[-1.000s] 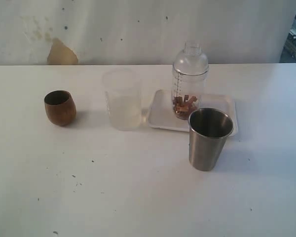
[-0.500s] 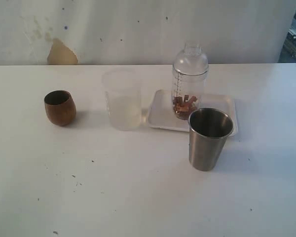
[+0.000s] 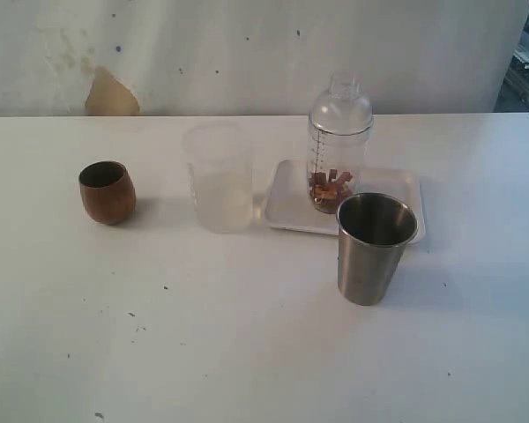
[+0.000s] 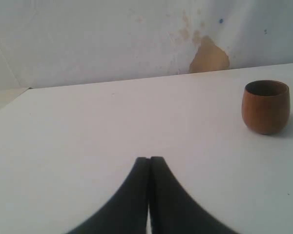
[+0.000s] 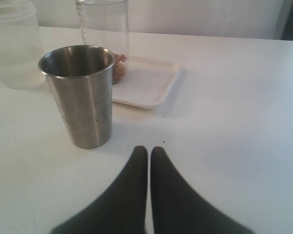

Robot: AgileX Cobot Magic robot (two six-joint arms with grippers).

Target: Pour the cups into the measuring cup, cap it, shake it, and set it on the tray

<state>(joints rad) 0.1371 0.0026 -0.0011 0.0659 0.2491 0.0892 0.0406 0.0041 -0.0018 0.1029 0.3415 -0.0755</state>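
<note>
The clear measuring cup (image 3: 339, 145) with its black scale and domed lid stands upright on the white tray (image 3: 390, 192), brown pieces in its bottom; its lower part also shows as the measuring cup (image 5: 103, 29) on the tray (image 5: 149, 85). In front of the tray stands the steel tumbler (image 3: 374, 248), seen close as the steel tumbler (image 5: 81, 95). The brown wooden cup (image 3: 107, 191) sits at the left; it appears as the wooden cup (image 4: 265, 107). My left gripper (image 4: 149, 159) is shut and empty, well away from the wooden cup. My right gripper (image 5: 149, 149) is shut and empty, beside the tumbler without touching it. Neither gripper shows in the exterior view.
A frosted translucent beaker (image 3: 219, 177) stands between the wooden cup and the tray, also visible as the beaker (image 5: 15, 45). The white table (image 3: 247, 335) ends at a stained wall (image 3: 111, 93) behind.
</note>
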